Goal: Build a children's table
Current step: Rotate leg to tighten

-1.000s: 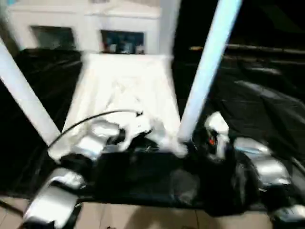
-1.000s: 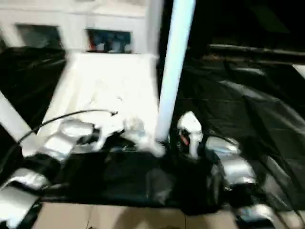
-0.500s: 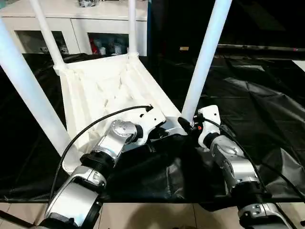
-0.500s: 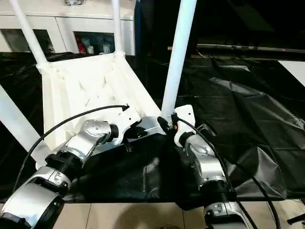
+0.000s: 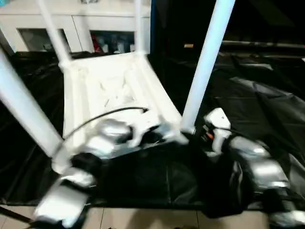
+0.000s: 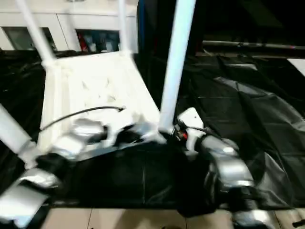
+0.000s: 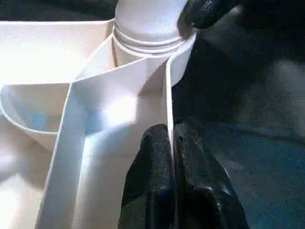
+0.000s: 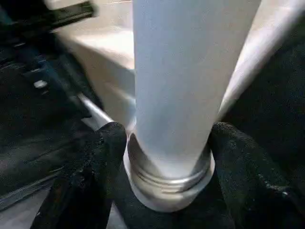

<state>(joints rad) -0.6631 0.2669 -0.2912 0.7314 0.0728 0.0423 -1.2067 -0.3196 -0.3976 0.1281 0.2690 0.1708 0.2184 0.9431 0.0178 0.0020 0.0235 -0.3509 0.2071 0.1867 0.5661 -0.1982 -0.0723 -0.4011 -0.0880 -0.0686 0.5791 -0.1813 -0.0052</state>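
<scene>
Table (image 5: 112,90) lay upside down on the black sheet (image 5: 267,105), legs up. Left claw (image 7: 172,157) was pinching the thin rim wall near the corner socket. Right claw (image 8: 167,157) was spread around the near-right leg (image 8: 190,81) base; contact unclear.

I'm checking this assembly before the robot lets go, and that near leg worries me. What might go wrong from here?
1. The near leg shows a ringed band above its corner socket; it may not be fully seated and might lean or pop out.
2. The right gripper straddles the leg's base; pulling away might nudge it.
3. The left gripper pinches a thin rim of the tabletop; it might slip and let the top shift on the black sheet.
</scene>
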